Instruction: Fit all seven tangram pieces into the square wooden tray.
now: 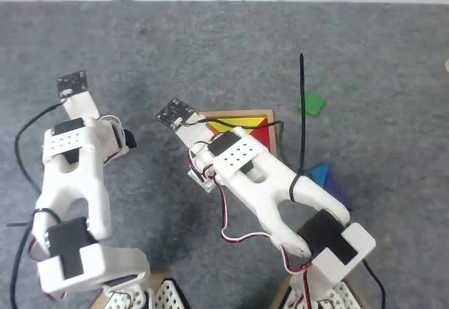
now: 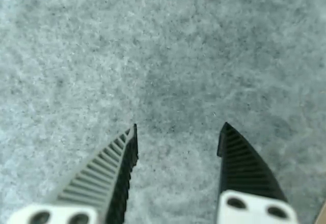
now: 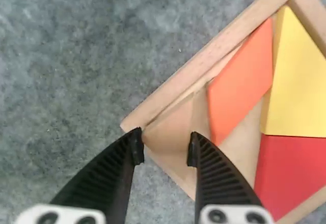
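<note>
1. Square wooden tray (image 1: 237, 114) (image 3: 224, 46): it is lying on the grey carpet (image 1: 175, 49) (image 2: 153, 46) (image 3: 61, 40) near the middle of the high view. The right arm (image 1: 245, 161) is covering its 6-to-9 o'clock part.
2. Yellow piece (image 1: 235, 123) (image 3: 298, 81): it is sitting inside the tray toward 12 o'clock.
3. Red piece (image 1: 261, 135) (image 3: 290, 168): it is sitting inside the tray toward 3 o'clock, touching the yellow piece.
4. Orange piece (image 3: 239, 81): it is lying inside the tray along one rim, edge to edge with the yellow piece. Bare tray floor is showing beside it at the corner.
5. Green piece (image 1: 312, 103): it is lying on the carpet at 2 o'clock from the tray, apart from it.
6. Blue piece (image 1: 319, 174): it is lying on the carpet at 4 o'clock from the tray.
7. Dark purple piece (image 1: 339, 192): it is lying just beside the blue piece, at its 4 o'clock.
8. Right gripper (image 3: 165, 137): it is hanging over the tray's bare corner with its jaws closed on the rim. One tip is outside the rim, the other over the tray floor.
9. Left gripper (image 2: 178, 132): it is standing released, jaws wide apart, over plain carpet. The left arm (image 1: 74, 154) is sitting at 9 o'clock from the tray, well apart.
10. Black cable (image 1: 302, 112): it is running past the tray's 3 o'clock side.
</note>
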{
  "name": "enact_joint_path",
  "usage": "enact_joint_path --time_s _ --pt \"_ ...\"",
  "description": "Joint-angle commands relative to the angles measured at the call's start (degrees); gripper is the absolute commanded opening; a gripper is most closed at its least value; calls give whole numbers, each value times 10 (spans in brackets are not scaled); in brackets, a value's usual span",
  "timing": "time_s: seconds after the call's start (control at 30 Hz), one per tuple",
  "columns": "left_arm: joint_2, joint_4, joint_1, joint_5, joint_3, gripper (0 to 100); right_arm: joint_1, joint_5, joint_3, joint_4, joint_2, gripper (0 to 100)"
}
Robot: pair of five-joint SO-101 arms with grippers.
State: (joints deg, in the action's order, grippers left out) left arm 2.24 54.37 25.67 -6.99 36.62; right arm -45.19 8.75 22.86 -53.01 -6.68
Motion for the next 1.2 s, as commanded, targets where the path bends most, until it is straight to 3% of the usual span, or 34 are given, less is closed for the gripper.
enact_joint_path --time_s 0.0,0.43,1.17 --pt "11 8 0 -6 -25 253 16 -5 -34 8 12 90" --pt "11 9 0 -6 -24 253 108 22 -33 -6 45 90" --pt "11 10 0 -6 -23 253 95 26 -36 0 11 90"
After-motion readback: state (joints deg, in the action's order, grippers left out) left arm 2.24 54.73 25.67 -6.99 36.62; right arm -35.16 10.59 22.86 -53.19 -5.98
